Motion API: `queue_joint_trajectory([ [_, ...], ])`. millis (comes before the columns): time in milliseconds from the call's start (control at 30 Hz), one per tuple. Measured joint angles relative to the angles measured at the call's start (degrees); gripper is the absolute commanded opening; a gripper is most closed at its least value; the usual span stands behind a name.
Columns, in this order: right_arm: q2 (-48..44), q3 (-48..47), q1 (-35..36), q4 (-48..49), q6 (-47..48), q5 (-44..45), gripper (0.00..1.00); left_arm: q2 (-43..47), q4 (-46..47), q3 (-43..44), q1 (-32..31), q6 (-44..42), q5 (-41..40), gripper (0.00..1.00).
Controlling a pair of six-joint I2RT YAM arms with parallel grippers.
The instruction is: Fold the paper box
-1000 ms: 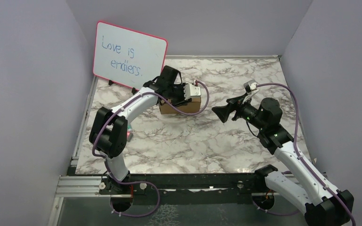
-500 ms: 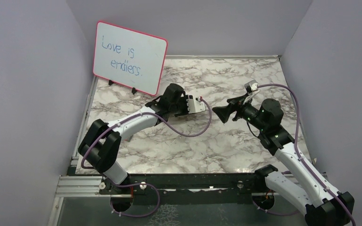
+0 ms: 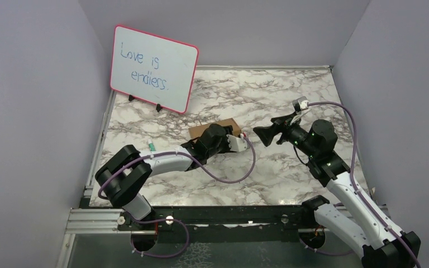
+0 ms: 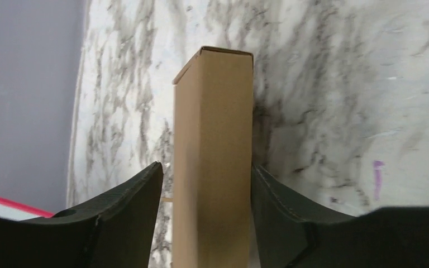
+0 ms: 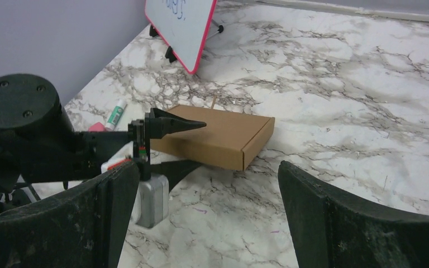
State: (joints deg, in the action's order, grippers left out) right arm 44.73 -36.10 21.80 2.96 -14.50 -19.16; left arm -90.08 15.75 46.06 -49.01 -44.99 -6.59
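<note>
Brown cardboard, the box (image 3: pixel 226 125) lies closed on the desk (image 3: pixel 290 89), partly under the left arm; the right end effector (image 3: pixel 260 134) hovers just beside it.

Left wrist: the left end effector (image 4: pixel 205 167) is spread, straddling the box's end and clamping nothing.

Right wrist: its jaws gape wide, empty. A hard squeeze could dent a wall, and a nudge could skid the box.

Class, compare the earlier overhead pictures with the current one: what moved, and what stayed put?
The left arm dropped and drew back toward the near edge; the left pincer, earlier over the paper box, now sits open and low at the box's near side. The box shifted toward the near edge and turned a little; the right pincer and whiteboard stayed about where they were.
</note>
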Motion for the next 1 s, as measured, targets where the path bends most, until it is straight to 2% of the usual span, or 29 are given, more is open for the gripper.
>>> queue_joint_trajectory([
  [100,-0.22,0.09,0.00,0.00,-0.07,0.59,1.00,-0.22,0.22,-1.42,-2.84,1.18,-0.81,0.75],
  [200,-0.22,0.09,0.00,0.00,-0.22,0.96,1.00,-0.15,-0.68,-1.90,-5.53,3.06,-0.61,0.81],
  [367,0.50,0.09,0.00,0.00,-0.46,1.16,1.00,2.58,-4.02,-1.90,-6.88,7.26,0.20,0.87],
  [500,3.67,0.09,0.00,-0.02,-0.44,0.68,1.00,6.71,-5.53,-1.70,-6.08,11.06,0.22,0.87],
  [800,10.62,1.31,0.17,0.35,-0.44,-1.51,0.97,7.93,-9.51,4.15,6.36,26.14,0.59,0.88],
  [900,13.49,3.30,1.20,0.81,-0.50,-1.88,0.96,6.56,-11.47,6.45,9.51,31.28,0.87,0.87],
  [1000,17.09,5.27,4.74,1.07,-0.90,-1.03,0.94,1.68,-12.74,11.54,15.96,37.55,3.41,0.85],
])
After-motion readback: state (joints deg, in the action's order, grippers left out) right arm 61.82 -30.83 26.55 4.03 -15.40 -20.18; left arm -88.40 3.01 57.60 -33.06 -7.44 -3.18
